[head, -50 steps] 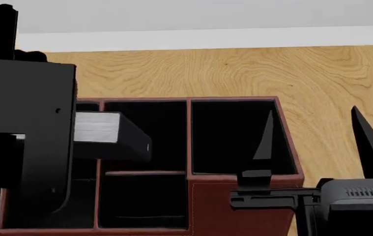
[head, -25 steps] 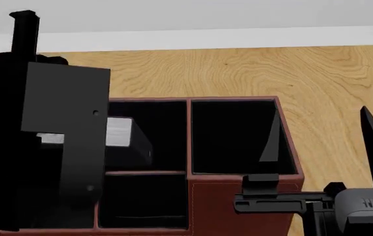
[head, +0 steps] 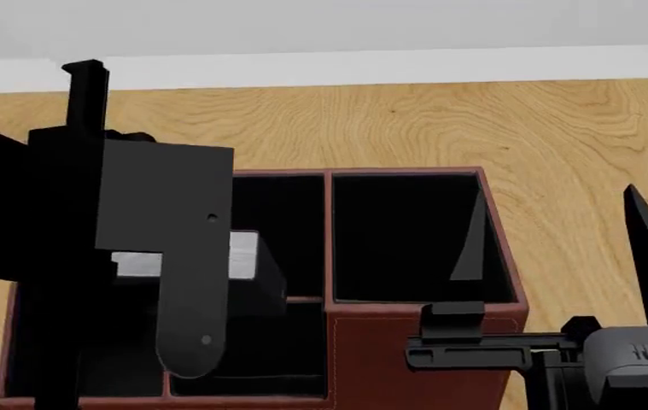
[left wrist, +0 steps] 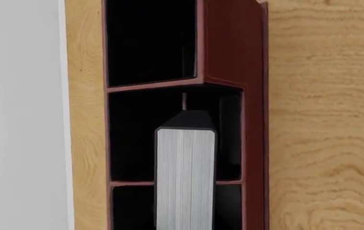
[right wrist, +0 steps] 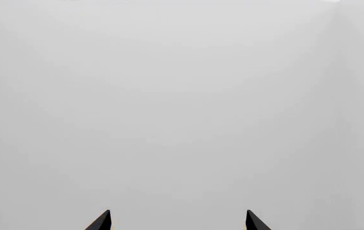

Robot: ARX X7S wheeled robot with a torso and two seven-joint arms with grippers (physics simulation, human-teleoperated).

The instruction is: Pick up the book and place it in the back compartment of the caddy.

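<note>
The dark red caddy point(head: 415, 350) sits on the wood table, right in front of me. My left gripper point(head: 193, 282) is shut on the book point(head: 246, 254), a flat block with pale grey page edges and a black cover. In the left wrist view the book point(left wrist: 185, 177) hangs over the caddy point(left wrist: 233, 48), straddling the thin divider between the two middle cells. The back compartment point(head: 283, 350) is the small wide cell nearest me, partly hidden by my left arm. Beside the caddy's right end my right gripper point(head: 554, 196) stands open and empty, its fingers pointing up. In its own view the right gripper point(right wrist: 177, 213) faces only blank wall.
The wood table point(head: 575, 128) runs back to a white wall point(head: 415, 34) close behind the caddy. A long cell lies under my left arm and a large square cell point(head: 409, 239) is at the right.
My left arm has carried the book to the right, from over the long left cell to the middle cells. The right gripper drifted slightly right, then held still.
</note>
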